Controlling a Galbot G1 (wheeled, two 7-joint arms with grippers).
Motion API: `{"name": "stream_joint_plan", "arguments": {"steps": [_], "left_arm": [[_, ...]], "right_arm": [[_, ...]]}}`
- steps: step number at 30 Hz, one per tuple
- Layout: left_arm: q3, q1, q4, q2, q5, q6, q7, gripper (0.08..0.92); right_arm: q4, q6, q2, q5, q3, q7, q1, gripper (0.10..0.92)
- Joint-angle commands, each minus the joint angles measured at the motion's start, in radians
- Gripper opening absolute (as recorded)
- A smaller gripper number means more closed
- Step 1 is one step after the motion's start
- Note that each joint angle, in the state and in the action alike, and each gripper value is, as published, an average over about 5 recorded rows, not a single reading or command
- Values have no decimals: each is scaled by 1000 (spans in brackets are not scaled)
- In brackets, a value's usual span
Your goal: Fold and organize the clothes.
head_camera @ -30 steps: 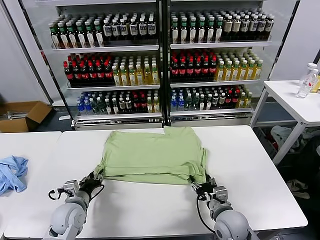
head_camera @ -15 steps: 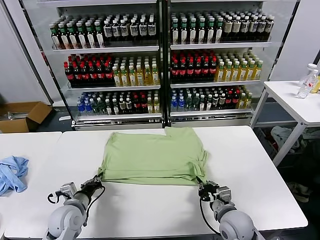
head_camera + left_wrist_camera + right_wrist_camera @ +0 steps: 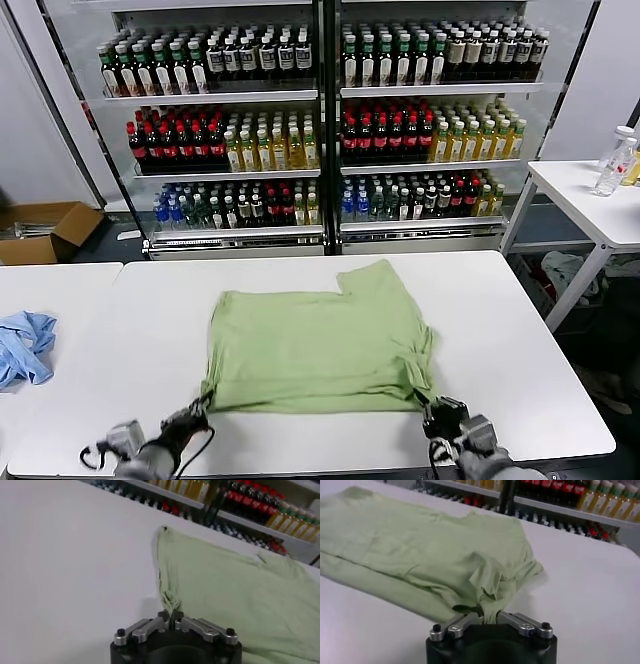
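Shirt (image 3: 318,345) first: you have a light green cotton one lying flat on the white tabletop (image 3: 520,330), folded into a rough rectangle with its plain side up. A notch shows at the far edge where the fabric steps in, and the near right corner is bunched into small creases. The cloth looks soft and matte, with gentle wrinkles running across it; in the right wrist view a folded layer lies along the near edge under the top one. It sits in the middle of the tabletop, its near hem close to the front edge.

Your left hand (image 3: 171,617) is low at the near left corner of the shirt, fingers pressed together and pinching a gathered tuck of green cloth; the head view shows it at the bottom edge of the picture (image 3: 190,415). Your right hand (image 3: 489,615) is at the near right corner, its metal fingers closed on a puckered fold of the same fabric, also seen low in the head view (image 3: 440,408). Both arms reach in from the front edge of the tabletop.

A crumpled light blue cloth (image 3: 22,345) lies on the neighbouring table to your left, and a glass-fronted cooler (image 3: 325,120) full of bottles stands behind.
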State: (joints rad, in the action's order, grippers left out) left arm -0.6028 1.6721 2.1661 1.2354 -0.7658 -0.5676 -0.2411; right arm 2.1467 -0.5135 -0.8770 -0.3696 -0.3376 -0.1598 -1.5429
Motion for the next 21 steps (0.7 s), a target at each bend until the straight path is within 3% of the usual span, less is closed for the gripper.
{"name": "stream_joint_plan", "arguments": {"steps": [1,9,17,21], "left_arm": [[-114,190,230,38,113,-7,-9,144],[-104,-42,116,-13,121,6,9,369],[19,-373,-206,-59,126,26,15,595],[99,-543,-365,-76,153,35,14,716]], "right_arm": [[125,89,40,66,-140,-17,-88,288],[29,83,25,-150,-67,-85,199,531],[-355,-17,-123,-201,183,-104,702,762],[-537,-44,-214,-195,305,-87,891,815]]}}
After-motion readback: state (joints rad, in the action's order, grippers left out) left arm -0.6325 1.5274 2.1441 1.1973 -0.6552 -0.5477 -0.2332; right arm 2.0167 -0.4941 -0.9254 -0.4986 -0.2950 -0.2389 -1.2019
